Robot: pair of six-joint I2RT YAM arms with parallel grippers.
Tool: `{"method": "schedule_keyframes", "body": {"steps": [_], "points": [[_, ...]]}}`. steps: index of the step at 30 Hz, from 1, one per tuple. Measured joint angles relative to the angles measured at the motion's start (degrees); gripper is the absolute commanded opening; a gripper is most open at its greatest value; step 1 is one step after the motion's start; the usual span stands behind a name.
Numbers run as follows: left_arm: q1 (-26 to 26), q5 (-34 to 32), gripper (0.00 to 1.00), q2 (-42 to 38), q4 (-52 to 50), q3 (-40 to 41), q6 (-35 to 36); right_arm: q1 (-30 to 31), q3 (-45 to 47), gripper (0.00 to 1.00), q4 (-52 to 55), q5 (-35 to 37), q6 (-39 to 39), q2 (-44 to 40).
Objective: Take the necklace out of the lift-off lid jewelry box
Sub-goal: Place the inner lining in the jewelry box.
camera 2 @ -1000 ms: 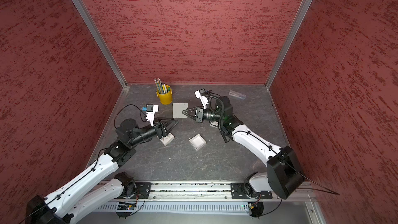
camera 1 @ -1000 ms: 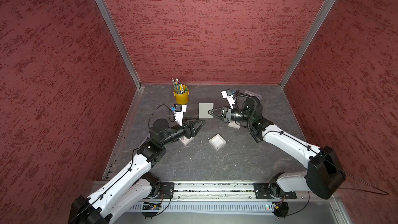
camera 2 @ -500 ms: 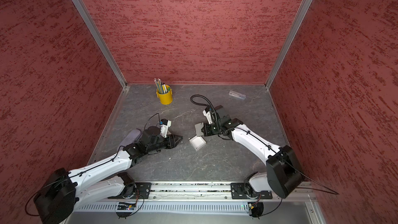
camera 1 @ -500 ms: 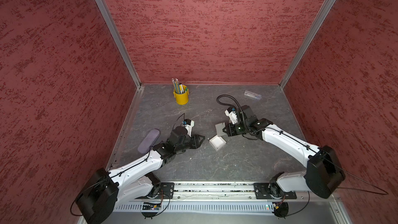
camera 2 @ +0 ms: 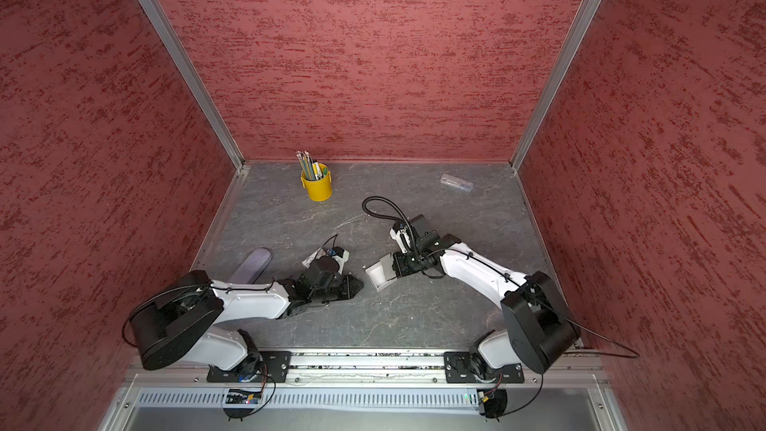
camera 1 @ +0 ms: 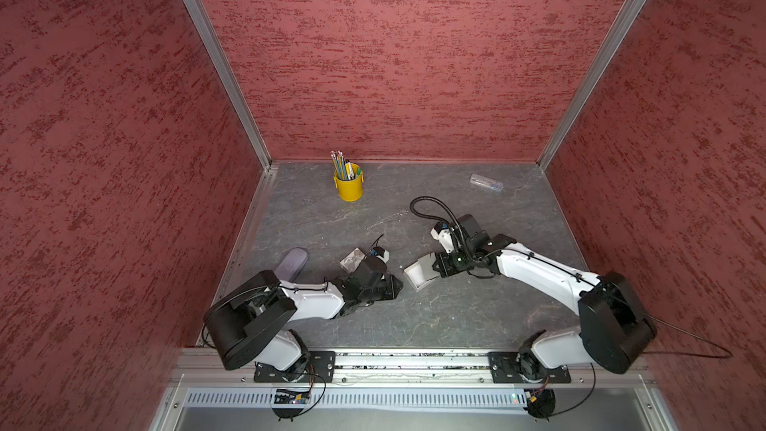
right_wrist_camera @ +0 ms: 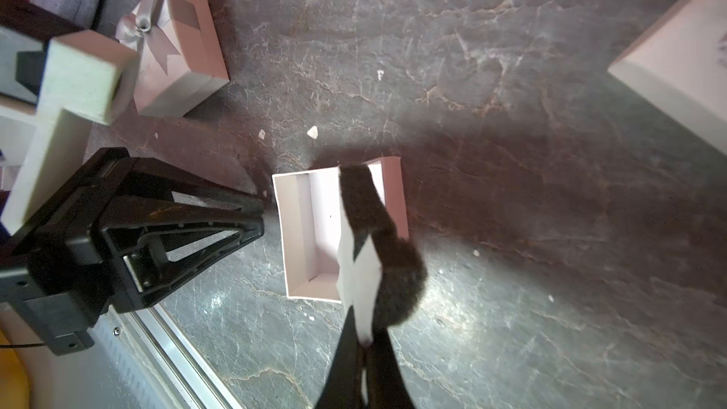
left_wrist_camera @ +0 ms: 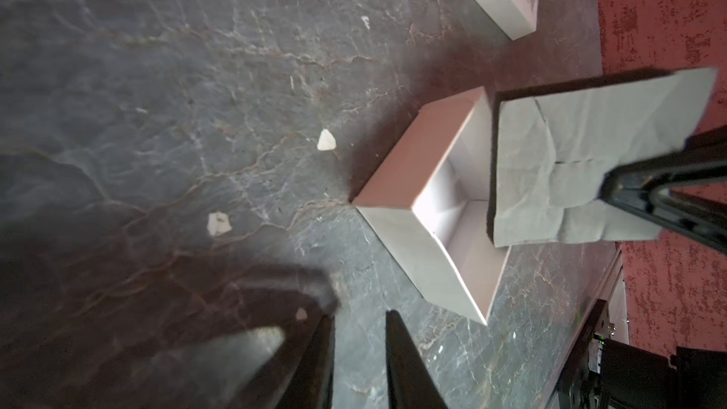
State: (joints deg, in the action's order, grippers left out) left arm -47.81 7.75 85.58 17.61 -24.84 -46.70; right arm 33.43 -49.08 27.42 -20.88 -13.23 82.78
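Note:
The open white jewelry box point(camera 1: 415, 276) point(camera 2: 378, 277) point(left_wrist_camera: 423, 206) point(right_wrist_camera: 314, 230) stands on the table with nothing showing inside. My right gripper point(camera 1: 436, 266) point(camera 2: 393, 269) point(right_wrist_camera: 366, 342) is shut on the box's black foam pad point(left_wrist_camera: 582, 159) point(right_wrist_camera: 369, 265) and holds it tilted over the box's right side. A thin silvery necklace point(camera 1: 385, 221) point(camera 2: 349, 221) lies on the table behind the box. My left gripper point(camera 1: 397, 284) point(camera 2: 359, 284) point(left_wrist_camera: 360, 314) rests low just left of the box, jaws a narrow gap apart with only table between them.
The lid with a bow point(camera 1: 352, 261) point(right_wrist_camera: 177, 53) lies beside my left wrist. A lilac case point(camera 1: 292, 261) sits farther left. A yellow pencil cup point(camera 1: 348, 188) and a clear tube point(camera 1: 486, 182) stand at the back. Another pale box point(right_wrist_camera: 676, 72) shows in the right wrist view. White scraps point(left_wrist_camera: 325, 140) dot the table.
Both arms came down and forward from the middle back of the table to the box. The right one brought the pad with it. My left jaws narrowed.

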Motion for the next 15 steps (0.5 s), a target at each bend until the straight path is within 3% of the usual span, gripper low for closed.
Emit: {"method": "schedule_keyframes", "body": {"steps": [15], "points": [[4.37,4.70,0.23,7.85,6.58,-4.24,-0.46,0.61,0.09,0.00,-3.61,-5.03,0.15,4.70]]}}
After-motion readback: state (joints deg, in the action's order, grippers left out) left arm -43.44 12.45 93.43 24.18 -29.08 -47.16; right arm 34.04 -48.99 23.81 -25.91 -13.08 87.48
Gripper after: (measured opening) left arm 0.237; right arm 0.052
